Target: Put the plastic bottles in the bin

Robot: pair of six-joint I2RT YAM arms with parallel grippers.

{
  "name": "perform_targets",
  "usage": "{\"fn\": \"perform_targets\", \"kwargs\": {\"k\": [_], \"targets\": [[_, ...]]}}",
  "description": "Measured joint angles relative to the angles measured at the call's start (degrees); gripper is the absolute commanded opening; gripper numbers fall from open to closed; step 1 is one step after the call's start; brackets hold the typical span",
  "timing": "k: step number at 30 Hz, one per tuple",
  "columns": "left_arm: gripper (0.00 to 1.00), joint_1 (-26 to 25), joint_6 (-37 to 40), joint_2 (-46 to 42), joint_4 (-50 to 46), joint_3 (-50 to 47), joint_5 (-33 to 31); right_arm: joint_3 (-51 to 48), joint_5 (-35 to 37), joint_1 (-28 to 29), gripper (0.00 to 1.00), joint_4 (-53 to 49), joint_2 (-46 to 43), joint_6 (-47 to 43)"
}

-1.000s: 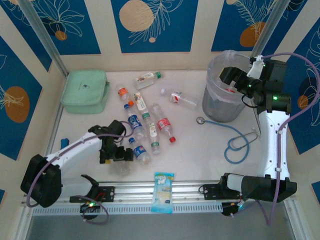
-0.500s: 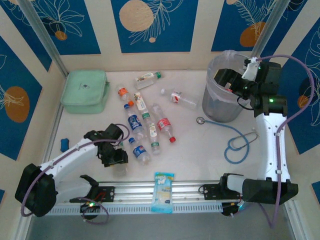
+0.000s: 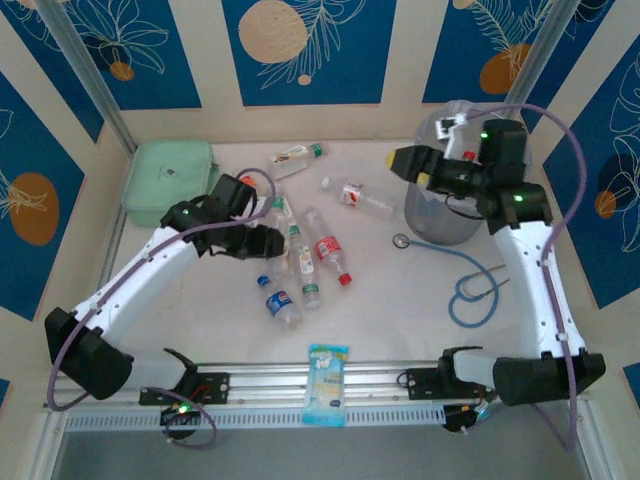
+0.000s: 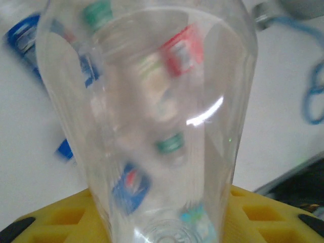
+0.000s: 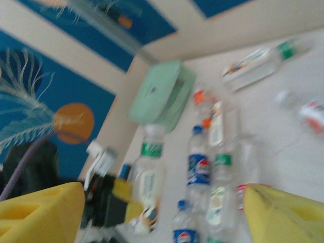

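Observation:
My left gripper (image 3: 272, 241) hangs over the cluster of plastic bottles at mid-table, shut on a clear bottle (image 4: 152, 101) that stands between its yellow fingers (image 4: 45, 223). That same bottle (image 5: 147, 174) shows a green band in the right wrist view. My right gripper (image 3: 405, 160) is just left of the grey bin (image 3: 440, 215), open, its yellow fingers (image 5: 45, 212) wide apart with nothing between them. Several bottles lie on the table: a red-labelled one (image 3: 326, 248), a blue-labelled one (image 3: 281, 303), a white-labelled one (image 3: 296, 155) and another red-labelled one (image 3: 362, 196).
A mint-green lidded box (image 3: 170, 180) sits at the back left. A blue stethoscope (image 3: 470, 275) trails across the table in front of the bin. A blue-and-white packet (image 3: 327, 385) lies on the front rail.
My left arm has risen from the front of the table with the clear bottle and swung back over the bottle cluster. My right gripper has moved from above the bin out to its left.

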Motion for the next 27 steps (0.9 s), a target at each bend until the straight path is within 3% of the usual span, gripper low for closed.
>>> {"fn": "perform_targets", "kwargs": {"k": [6,10,14,19,23,27], "targets": [[0.41,-0.33,-0.48,4.00,12.39,-0.66,9.94,-4.46,-4.48,5.49,0.63,5.53,5.46,5.29],[0.40,-1.42,-1.22,4.26,17.68,-0.90,13.68,-4.44,-4.55,9.70,0.65,7.30,9.49,5.97],[0.40,-2.91,-1.31,4.28,20.13,-0.90,15.56,-4.31,-4.55,12.44,0.77,8.74,13.31,6.10],[0.38,-4.20,-1.25,4.66,21.11,-0.90,16.39,-3.69,-4.55,13.49,0.73,9.84,17.88,6.21],[0.35,-5.01,-1.18,5.42,21.33,-0.90,16.87,-3.65,-4.50,13.66,0.60,10.58,19.45,6.08],[0.33,-5.55,-1.01,5.88,21.31,-0.90,17.35,-3.48,-4.52,13.66,0.37,11.08,19.67,5.57]]}}
